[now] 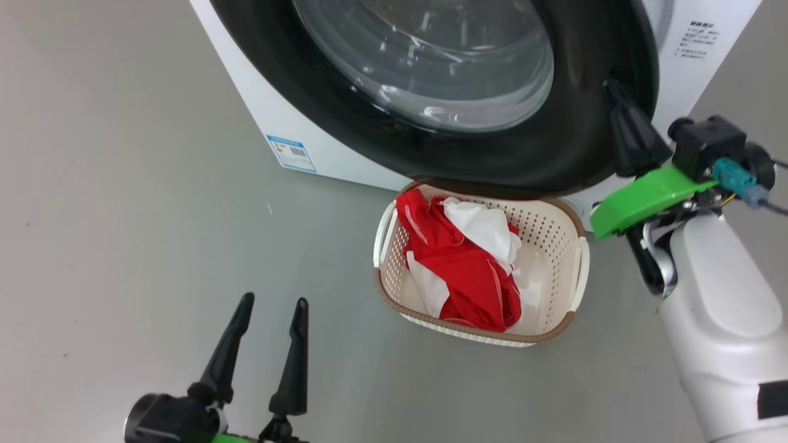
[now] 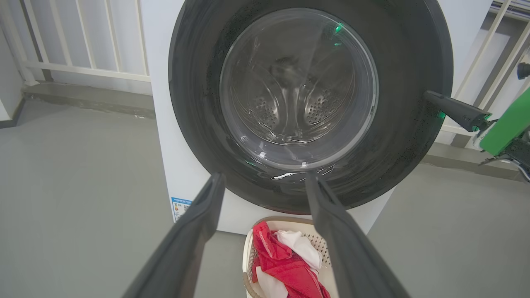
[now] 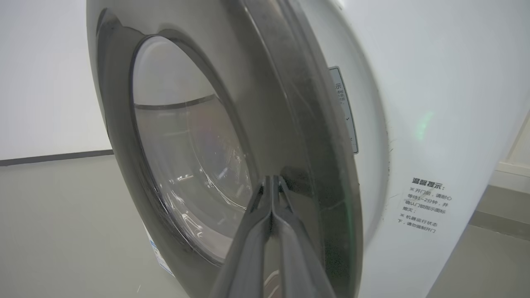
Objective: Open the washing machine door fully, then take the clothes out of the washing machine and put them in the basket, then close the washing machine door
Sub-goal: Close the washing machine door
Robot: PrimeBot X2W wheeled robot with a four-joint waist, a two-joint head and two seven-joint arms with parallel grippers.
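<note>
The washing machine door [image 1: 554, 123], with its black rim and glass bowl, lies close against the front of the white washing machine [image 1: 320, 135]; I cannot tell if it is latched. My right gripper [image 1: 612, 86] is shut, its tips touching the door's right rim; in the right wrist view the right gripper [image 3: 271, 179] rests on the door's black rim [image 3: 290, 103]. The cream basket [image 1: 480, 335] stands on the floor below the door and holds the red and white clothes [image 1: 468, 271]. My left gripper [image 1: 274, 301] hangs open at the lower left, apart from everything.
Grey floor surrounds the machine and basket. A blue label [image 1: 292, 152] marks the machine's lower left front, and a black-text sticker [image 1: 699, 40] its right side. A white railing [image 2: 83, 66] runs behind the machine. My pale right forearm [image 1: 720, 320] reaches up the right side.
</note>
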